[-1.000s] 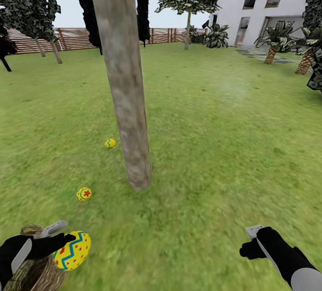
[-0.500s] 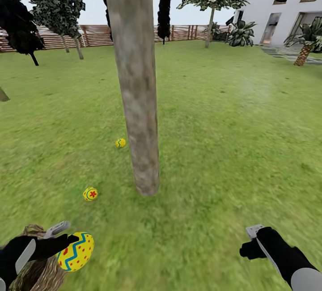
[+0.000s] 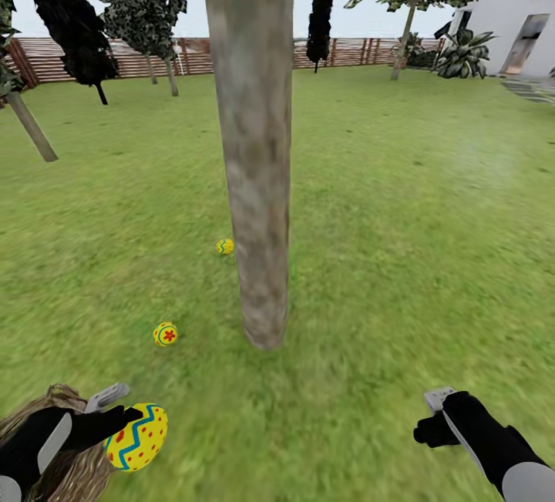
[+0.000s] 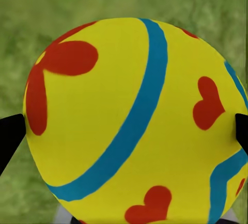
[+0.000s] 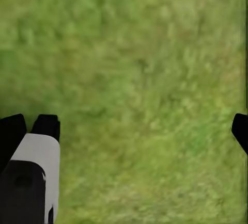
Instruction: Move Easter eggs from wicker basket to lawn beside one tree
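The left gripper [image 3: 127, 421] is clenched on a yellow egg with a blue-green zigzag band and red dots [image 3: 136, 437], carried low at the near left, just right of the brown woven wicker basket [image 3: 65, 471]. From the left wrist, the same egg [image 4: 134, 123] sits between the two dark fingertips [image 4: 10, 136] over grass. Two more small yellow eggs already lie on the short green lawn [image 3: 401, 240]: one with a red mark [image 3: 165, 334] near the foot of the thick grey-brown tree trunk [image 3: 254, 147] on its left, another [image 3: 224, 246] farther off, just beside the trunk. The right gripper [image 3: 434, 415] hangs spread and empty over bare grass at the near right.

I judge this the last egg on its way to the tree. To do it well, carry it forward and rightward toward the trunk's base, lower it until it nearly touches the grass, then let go gently so it does not roll, landing close to the other two. I cannot see into the basket.
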`<state>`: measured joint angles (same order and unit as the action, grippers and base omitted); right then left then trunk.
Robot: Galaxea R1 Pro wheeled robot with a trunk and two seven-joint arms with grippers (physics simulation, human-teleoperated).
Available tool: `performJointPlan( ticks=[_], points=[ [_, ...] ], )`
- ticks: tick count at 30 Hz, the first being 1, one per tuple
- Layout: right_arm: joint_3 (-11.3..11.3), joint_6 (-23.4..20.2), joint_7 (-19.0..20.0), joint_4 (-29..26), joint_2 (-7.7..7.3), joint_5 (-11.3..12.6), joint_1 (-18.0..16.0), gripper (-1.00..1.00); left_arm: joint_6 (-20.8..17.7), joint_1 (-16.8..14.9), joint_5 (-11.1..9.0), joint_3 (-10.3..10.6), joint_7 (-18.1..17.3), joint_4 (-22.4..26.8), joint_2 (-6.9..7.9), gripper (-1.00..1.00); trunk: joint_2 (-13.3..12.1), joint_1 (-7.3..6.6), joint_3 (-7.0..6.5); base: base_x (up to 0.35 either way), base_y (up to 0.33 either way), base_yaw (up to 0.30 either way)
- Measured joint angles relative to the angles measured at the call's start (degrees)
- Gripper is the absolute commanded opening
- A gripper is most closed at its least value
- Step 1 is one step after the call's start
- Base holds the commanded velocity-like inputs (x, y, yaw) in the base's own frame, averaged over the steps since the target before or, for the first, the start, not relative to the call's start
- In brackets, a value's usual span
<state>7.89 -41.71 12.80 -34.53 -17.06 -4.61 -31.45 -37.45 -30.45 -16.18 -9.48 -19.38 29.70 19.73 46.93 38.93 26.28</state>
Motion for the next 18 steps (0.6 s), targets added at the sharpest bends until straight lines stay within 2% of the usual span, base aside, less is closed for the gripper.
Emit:
performJointPlan(
  ticks=[3, 8, 11, 14, 18],
  points=[
    [-0.05, -0.04, 0.0, -0.02, -0.09, 0.0, 0.02, 1.0, 0.02, -0.02, 0.06, 0.0, 0.09, -0.05, -0.21, -1.0, 0.0, 0.0, 0.03, 0.27, -0.189, 0.026],
    [-0.05, -0.27, 0.0, -0.02, -0.1, 0.04, 0.02, 1.0, 0.01, -0.02, 0.13, 0.09, 0.18, -0.06, -1.59, -1.0, 0.0, 0.0, 0.04, 0.246, -0.208, 0.001],
    [-0.06, -0.29, 0.0, -0.03, -0.1, 0.07, 0.02, 1.0, 0.01, -0.02, 0.11, 2.48, 0.26, -0.14, -2.41, -1.0, 0.0, 0.01, 0.04, 0.136, -0.277, 0.0],
    [-0.06, -0.28, 0.01, -0.02, -0.1, 0.08, 0.02, 1.0, 0.02, -0.02, 0.06, 2.47, 0.17, 0.0, -2.45, -1.0, 0.0, 0.01, 0.04, 0.142, -0.204, 0.0],
    [-0.04, -0.26, 0.01, 0.0, -0.07, 0.08, 0.01, 1.0, 0.11, -0.02, -0.05, 2.32, 0.01, 0.32, -2.45, -1.0, 0.0, 0.03, 0.03, 0.017, -0.022, 0.0]
  ],
)
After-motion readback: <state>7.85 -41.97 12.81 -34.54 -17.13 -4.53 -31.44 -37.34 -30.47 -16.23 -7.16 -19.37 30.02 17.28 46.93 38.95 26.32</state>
